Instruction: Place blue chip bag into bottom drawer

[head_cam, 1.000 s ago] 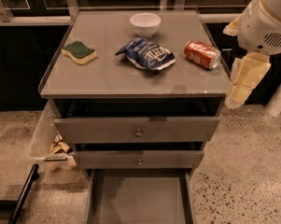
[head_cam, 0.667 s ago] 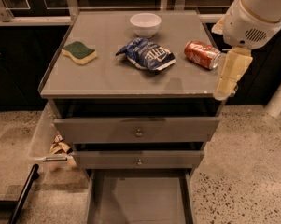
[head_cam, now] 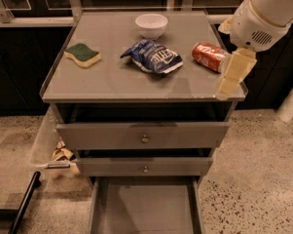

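Observation:
The blue chip bag (head_cam: 153, 56) lies crumpled on the grey cabinet top (head_cam: 117, 82), near the middle. The bottom drawer (head_cam: 145, 209) is pulled out at the foot of the cabinet, and its grey floor is bare. My gripper (head_cam: 232, 79) hangs from the white arm at the right edge of the top, just right of the red soda can (head_cam: 210, 56). It is well to the right of the bag and touches nothing.
A white bowl (head_cam: 151, 24) stands at the back of the top. A green-and-yellow sponge (head_cam: 82, 54) lies at the left. Two upper drawers with round knobs (head_cam: 144, 139) are shut. Crumpled paper (head_cam: 62, 154) lies in a clear bin at the left.
The arm and gripper have moved left and a little forward, from beside the cabinet to over its right edge next to the soda can. The objects on top have not moved.

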Controlling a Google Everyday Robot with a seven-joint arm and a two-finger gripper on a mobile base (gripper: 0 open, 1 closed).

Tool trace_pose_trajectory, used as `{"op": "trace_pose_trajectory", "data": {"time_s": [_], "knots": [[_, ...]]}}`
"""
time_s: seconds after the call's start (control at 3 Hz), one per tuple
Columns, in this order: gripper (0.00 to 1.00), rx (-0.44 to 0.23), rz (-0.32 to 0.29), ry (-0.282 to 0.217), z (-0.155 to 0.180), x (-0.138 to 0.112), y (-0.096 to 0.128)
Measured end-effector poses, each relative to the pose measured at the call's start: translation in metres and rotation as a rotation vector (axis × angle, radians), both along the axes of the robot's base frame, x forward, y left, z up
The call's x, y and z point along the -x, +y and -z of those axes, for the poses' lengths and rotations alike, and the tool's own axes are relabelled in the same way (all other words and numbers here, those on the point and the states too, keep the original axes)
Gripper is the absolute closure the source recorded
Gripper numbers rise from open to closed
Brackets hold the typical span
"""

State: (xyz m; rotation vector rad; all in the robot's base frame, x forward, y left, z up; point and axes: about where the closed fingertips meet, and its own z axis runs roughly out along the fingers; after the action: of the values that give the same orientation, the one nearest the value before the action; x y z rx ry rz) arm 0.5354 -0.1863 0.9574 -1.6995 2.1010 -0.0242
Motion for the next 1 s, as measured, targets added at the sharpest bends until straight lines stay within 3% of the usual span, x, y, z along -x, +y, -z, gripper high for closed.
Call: {"op": "trace_pose_trajectory", "data": {"time_s": [0.33, 1.0], "knots": [[0.0, -0.107, 0.038, -0.055, 0.004, -0.04, 0.011], [0.0, -0.305, 0.071, -0.112, 0.023, -0.102, 0.031]]}}
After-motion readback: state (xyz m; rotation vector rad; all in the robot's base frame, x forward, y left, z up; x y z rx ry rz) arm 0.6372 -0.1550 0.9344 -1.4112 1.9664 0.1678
